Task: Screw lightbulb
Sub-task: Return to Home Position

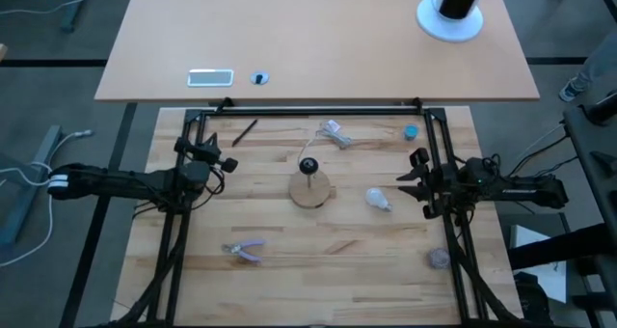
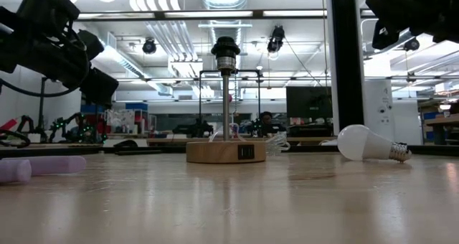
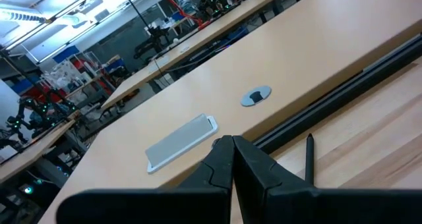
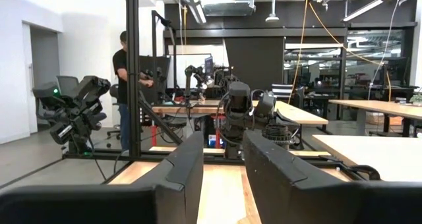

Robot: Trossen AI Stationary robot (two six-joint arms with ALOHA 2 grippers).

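Observation:
The white frosted lightbulb (image 1: pixel 377 199) lies on its side on the wooden table, right of the lamp; in the low view (image 2: pixel 364 143) its silvery screw base points right. The lamp stands upright on its round wooden disc (image 1: pixel 312 191), with a thin stem and an empty black socket (image 2: pixel 225 52) on top. My left gripper (image 1: pixel 231 164) is shut and empty, held above the table left of the lamp. My right gripper (image 1: pixel 410 179) is open and empty, above the table just right of the bulb. Both grippers are well above the tabletop in the low view.
A purple-handled tool (image 1: pixel 245 252) lies near left, a greyish-purple ball (image 1: pixel 439 259) near right. A coiled white cable (image 1: pixel 335 133), a dark pen (image 1: pixel 244 131) and a small blue thing (image 1: pixel 412 132) lie at the far side. A person stands in the room beyond (image 4: pixel 124 85).

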